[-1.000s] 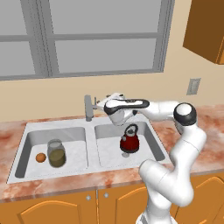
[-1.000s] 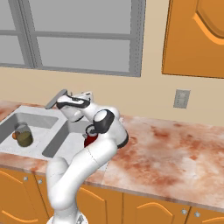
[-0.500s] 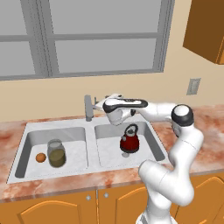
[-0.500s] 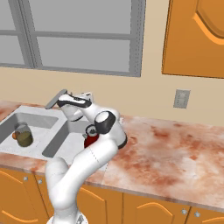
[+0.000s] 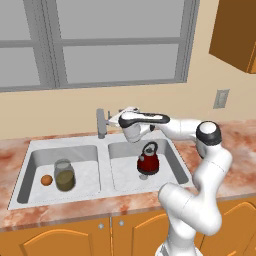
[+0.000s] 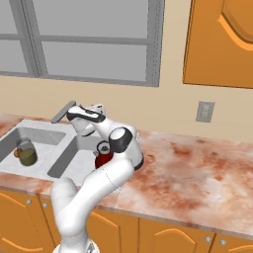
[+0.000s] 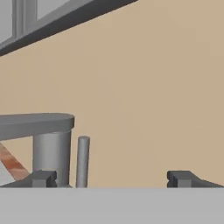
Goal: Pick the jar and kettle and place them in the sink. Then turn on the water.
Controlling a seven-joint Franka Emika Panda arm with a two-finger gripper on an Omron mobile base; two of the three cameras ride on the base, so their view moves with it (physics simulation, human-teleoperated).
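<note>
Fingertips (image 7: 43,178) sit wide apart, nothing between them, with the faucet (image 7: 51,151) and its thin lever (image 7: 82,161) close ahead; base cams add what that misses: jar (image 5: 64,174) beside an orange ball (image 5: 46,180) in the sink's (image 5: 104,151) left basin; kettle (image 5: 148,160) in the right; gripper (image 5: 121,119) up by the faucet.

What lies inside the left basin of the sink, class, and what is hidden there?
The left basin of the sink holds the glass jar, upright, with a small orange ball beside it. The jar hides the basin floor behind it, so any drain there cannot be seen.
</note>
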